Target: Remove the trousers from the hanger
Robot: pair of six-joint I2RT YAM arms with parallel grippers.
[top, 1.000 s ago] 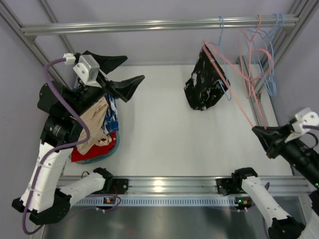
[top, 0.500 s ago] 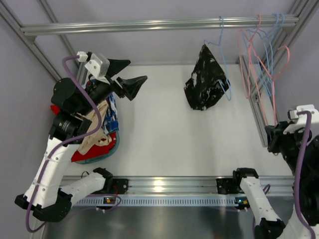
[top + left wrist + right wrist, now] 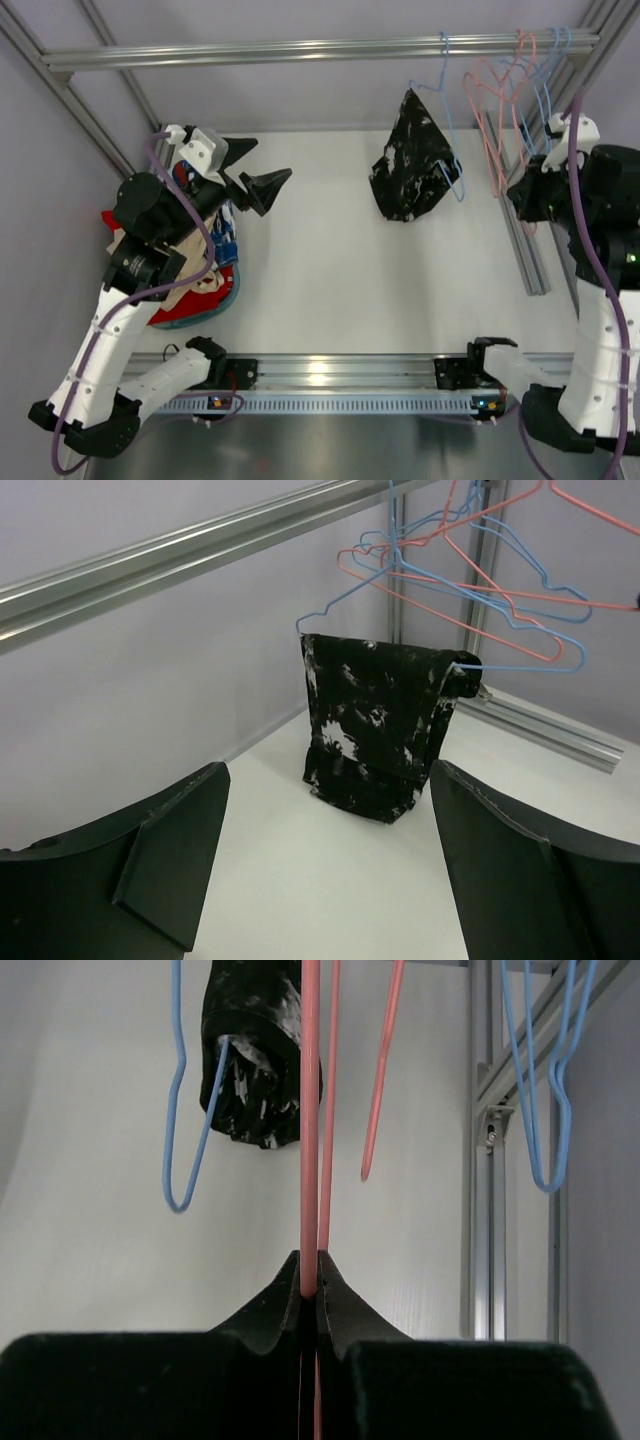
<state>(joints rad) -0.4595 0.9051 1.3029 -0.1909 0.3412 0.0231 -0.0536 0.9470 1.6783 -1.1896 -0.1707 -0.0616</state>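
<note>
The right gripper (image 3: 309, 1268) is now up at the rack, where a second ago it was low at the table's right edge, pulling the pink hanger (image 3: 310, 1110) out on a long slant. Its jaws are pinched tight on that hanger's bare wire, and the hanger hangs straight again among the other hangers (image 3: 545, 110) under the rail (image 3: 300, 48). This suggests an emptied hanger is being put back.

The left gripper (image 3: 270, 160) has sunk a little, and its jaws stand wide with nothing between them. Just beside it lies a heap: the blue patterned trousers (image 3: 225, 235) and the beige trousers (image 3: 185, 270), on a red thing (image 3: 175, 312) with a bluish rim. Both pairs are off any hanger.

The black trousers (image 3: 410, 180), flecked with white, are folded over the bar of the blue hanger (image 3: 340, 605), which is hooked on the rail, well apart from both grippers. They look like the pair left to remove.

Loose pink and blue wires crowd the rail just to the right of them, and the right arm could snag one as it reaches in.
</note>
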